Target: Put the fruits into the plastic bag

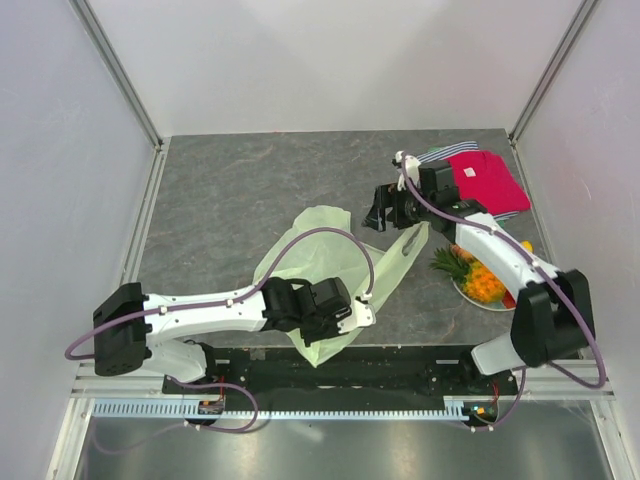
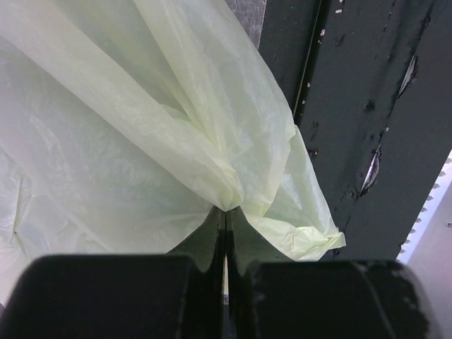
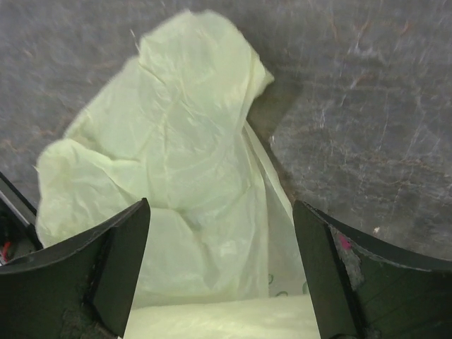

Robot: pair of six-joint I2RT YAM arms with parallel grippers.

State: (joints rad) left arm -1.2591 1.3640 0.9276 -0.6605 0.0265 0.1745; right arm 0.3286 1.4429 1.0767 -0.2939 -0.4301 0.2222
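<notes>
While the left gripper (image 2: 224, 215) pinches the plastic bag (image 2: 141, 141), the right gripper (image 3: 220, 208) gapes.

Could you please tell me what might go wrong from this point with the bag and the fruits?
1. The left tool pinches only a thin fold of the bag; a pull could slip it free.
2. The bag lies collapsed, so the open right tool above it may catch both layers and keep it shut.
3. The fruits sit right beside the right arm, which might knock them when swinging.
</notes>
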